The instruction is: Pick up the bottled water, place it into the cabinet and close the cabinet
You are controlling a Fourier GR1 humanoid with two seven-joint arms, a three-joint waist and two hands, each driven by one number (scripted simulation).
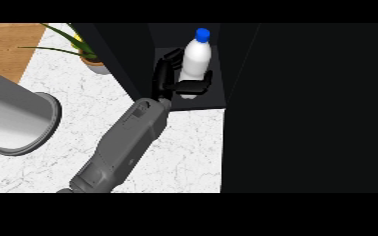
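Above white marble counter, left hand is clasping blue-capped white plastic bottle inside open black cabinet at twelve o'clock; releasing and closing are pending.

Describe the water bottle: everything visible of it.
The bottled water has a white, plastic-looking body that narrows to a blue cap, which is on. It stands about upright, cap up, inside the open black cabinet, near its middle. The left hand curls round its lower body from the left and hides part of it; the base shows below the fingers.
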